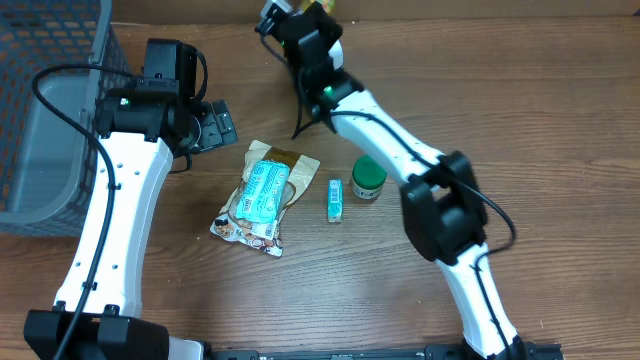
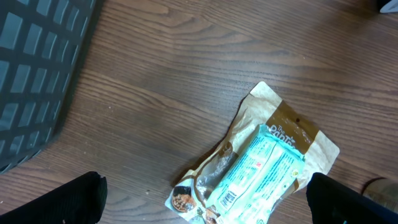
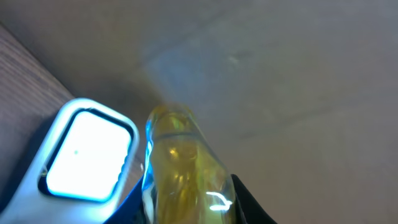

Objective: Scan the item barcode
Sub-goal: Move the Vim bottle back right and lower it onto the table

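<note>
Wooden table (image 1: 540, 110); left gripper (image 2: 208, 200) wide, empty; right gripper (image 3: 194, 208) apparently clamps yellow item (image 3: 177, 155).

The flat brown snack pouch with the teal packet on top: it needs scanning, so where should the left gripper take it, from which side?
Probably the plain end flap of the flat brown snack pouch, coming straight down with the open left gripper. The pouch lies flat on the wooden table; that thin flap sticks out clear of the teal packet on top.
</note>
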Motion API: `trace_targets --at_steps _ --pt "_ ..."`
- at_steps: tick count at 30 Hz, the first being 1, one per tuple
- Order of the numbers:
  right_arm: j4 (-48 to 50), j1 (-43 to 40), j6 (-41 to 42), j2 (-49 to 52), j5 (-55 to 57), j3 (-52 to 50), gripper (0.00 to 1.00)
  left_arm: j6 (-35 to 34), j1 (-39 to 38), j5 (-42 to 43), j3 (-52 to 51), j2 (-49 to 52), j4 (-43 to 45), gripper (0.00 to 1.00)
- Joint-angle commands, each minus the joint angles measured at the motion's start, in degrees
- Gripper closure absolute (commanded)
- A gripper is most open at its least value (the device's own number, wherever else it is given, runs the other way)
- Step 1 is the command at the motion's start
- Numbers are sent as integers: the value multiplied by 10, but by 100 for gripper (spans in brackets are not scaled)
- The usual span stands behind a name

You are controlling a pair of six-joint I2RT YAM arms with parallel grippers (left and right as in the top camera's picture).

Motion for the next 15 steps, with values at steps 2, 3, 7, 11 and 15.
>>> trace_targets --at_steps 2,3,7,11,15 --pt "-137 -32 181 -151 19 12 81 10 1 1 10 0 1 0" --pt "-186 -40 227 -168 15 12 81 11 1 1 10 0 1 0" --pt "-370 -80 383 -225 -51 12 81 10 1 1 10 0 1 0" --pt "-504 -142 482 -252 -130 12 81 10 1 1 10 0 1 0" --pt "-608 -210 535 -250 -179 5 81 11 1 1 10 0 1 0"
